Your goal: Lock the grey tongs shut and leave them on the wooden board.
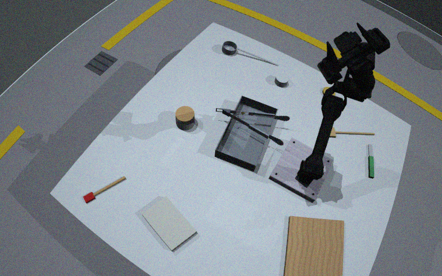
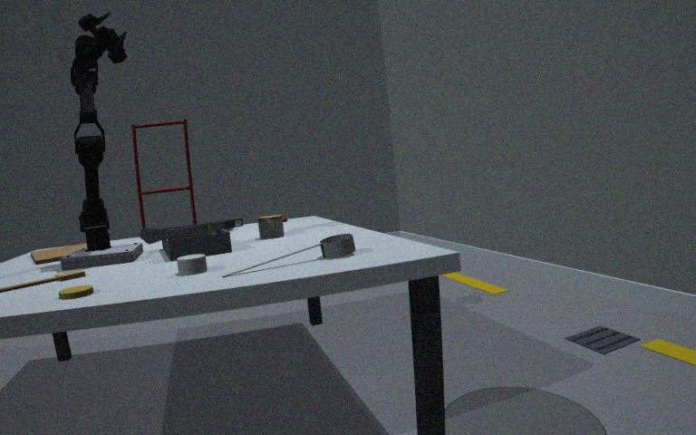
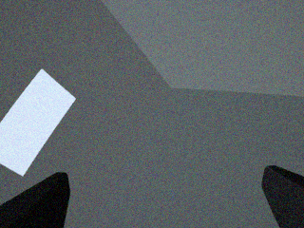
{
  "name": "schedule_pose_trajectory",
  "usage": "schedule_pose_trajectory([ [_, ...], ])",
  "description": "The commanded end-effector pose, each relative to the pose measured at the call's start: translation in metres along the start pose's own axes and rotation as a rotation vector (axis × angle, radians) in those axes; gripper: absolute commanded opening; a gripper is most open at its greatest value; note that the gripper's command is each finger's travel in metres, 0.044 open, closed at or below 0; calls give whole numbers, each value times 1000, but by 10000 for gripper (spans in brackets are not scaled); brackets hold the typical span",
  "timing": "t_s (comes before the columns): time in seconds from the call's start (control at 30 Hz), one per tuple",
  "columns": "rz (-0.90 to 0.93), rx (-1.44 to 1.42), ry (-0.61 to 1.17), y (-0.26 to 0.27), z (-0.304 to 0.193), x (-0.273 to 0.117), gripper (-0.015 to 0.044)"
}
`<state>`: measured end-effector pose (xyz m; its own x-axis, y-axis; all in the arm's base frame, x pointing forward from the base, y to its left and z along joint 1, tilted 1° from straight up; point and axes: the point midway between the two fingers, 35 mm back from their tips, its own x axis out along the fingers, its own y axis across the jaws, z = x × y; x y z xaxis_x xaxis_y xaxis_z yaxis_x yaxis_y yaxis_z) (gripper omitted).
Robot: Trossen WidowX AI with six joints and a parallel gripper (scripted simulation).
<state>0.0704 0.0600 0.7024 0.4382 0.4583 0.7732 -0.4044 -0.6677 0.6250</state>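
Note:
The grey tongs (image 1: 284,118) (image 2: 152,235) lie open in a V across the roasting tin (image 1: 234,161) (image 2: 198,246). Their hinge end, with a small loop, sticks out over the tin's left side in the top view. Their two dark tips reach past its right side, toward the arm's base. The wooden board (image 1: 314,247) (image 2: 56,253) lies flat at the bottom right in the top view, apart from the tin. My gripper (image 1: 343,33) (image 2: 117,24) (image 3: 169,180) is open and empty, raised high above the table and far from the tongs. The wrist view shows neither tongs nor board.
A wooden-lidded pot (image 1: 185,117) (image 2: 271,227) stands beyond the hinge end. A grey cylinder (image 1: 281,81) (image 2: 191,265) and a long-handled round pan (image 1: 229,48) (image 2: 337,246) are on the tin's other side. A cream slab (image 1: 169,222), red-headed spatula (image 1: 88,197) and green-handled tool (image 1: 370,166) lie around.

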Motion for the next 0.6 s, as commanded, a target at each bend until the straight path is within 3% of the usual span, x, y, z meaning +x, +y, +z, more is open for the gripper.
schedule_pose_trajectory([
  [0.0, 0, 0, 0, 0, 0, 0, 426],
  [0.23, -14, -103, 11, -11, -15, 2, 440],
  [0.57, -88, -491, 82, -62, -58, 13, 440],
])
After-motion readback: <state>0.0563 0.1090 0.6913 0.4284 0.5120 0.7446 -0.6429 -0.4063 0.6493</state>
